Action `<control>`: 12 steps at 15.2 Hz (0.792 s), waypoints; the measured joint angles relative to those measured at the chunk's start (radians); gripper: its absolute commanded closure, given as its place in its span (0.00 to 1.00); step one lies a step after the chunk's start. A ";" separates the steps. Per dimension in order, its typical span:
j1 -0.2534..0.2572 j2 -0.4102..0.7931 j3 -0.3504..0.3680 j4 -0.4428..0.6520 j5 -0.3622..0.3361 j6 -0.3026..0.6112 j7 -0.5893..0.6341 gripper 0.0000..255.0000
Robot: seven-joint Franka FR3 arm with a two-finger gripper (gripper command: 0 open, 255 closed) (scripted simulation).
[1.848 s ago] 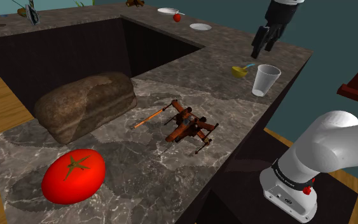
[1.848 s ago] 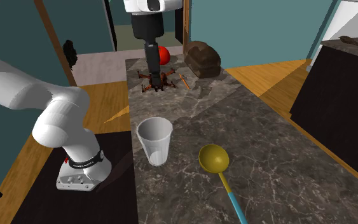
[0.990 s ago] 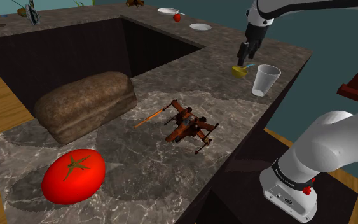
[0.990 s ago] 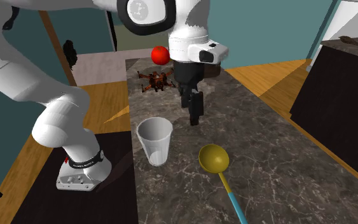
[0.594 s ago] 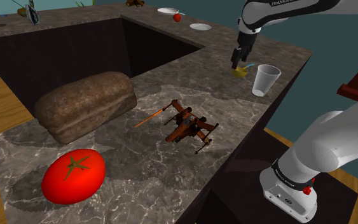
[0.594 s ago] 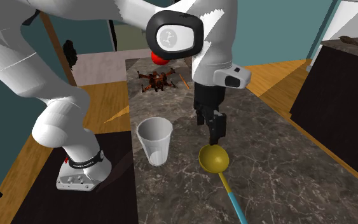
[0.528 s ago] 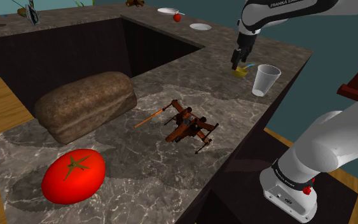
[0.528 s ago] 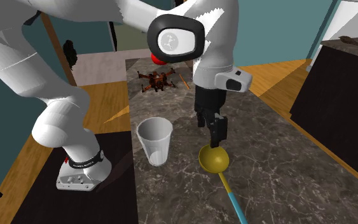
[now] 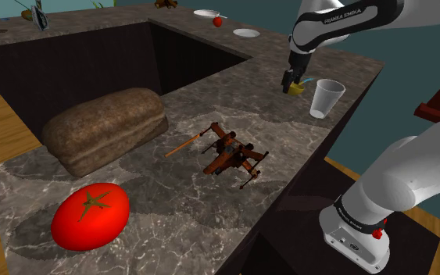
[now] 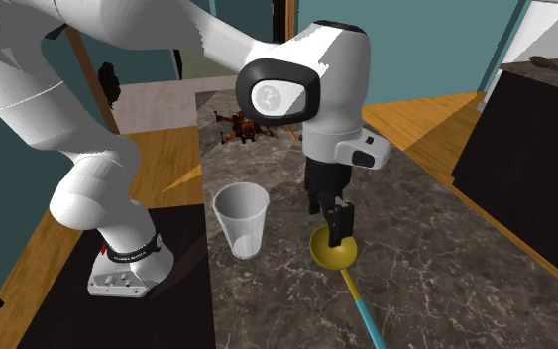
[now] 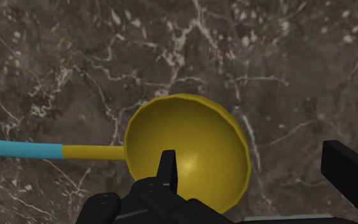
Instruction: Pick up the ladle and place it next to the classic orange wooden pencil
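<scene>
The all-black two-finger gripper [image 10: 335, 228] hangs pointing straight down over the ladle [image 11: 196, 137]. The ladle has a deep yellow bowl on a slim handle, yellow at the bowl and turquoise beyond. It lies flat, hollow upward, on the dark veined stone counter [image 9: 171, 187], near the corner on the stand's side. Just beside it, an upright clear plastic cup [image 9: 325, 98] stands at the counter's edge.

Key relation: the ladle's bowl is directly beneath the hand. The long axis runs from the bowl toward the counter's short end edge, away from the pencil, and the closing line of the fingers lies along that axis.

The hand is released. The fingers [image 11: 168, 170] stand apart, one above the bowl's hollow, the other outside the rim on the side opposite the handle. A short descent should put the bowl's wall between them. From here I cannot confirm contact with the bowl; there appears to be none yet.

The slim orange wooden pencil [image 9: 183, 145] lies well apart on the counter's other stretch, between a brown bread loaf [image 9: 105, 129] and a brown toy aircraft [image 9: 230, 152].
</scene>
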 measured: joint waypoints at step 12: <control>0.000 0.002 -0.001 -0.002 0.000 0.005 -0.001 1.00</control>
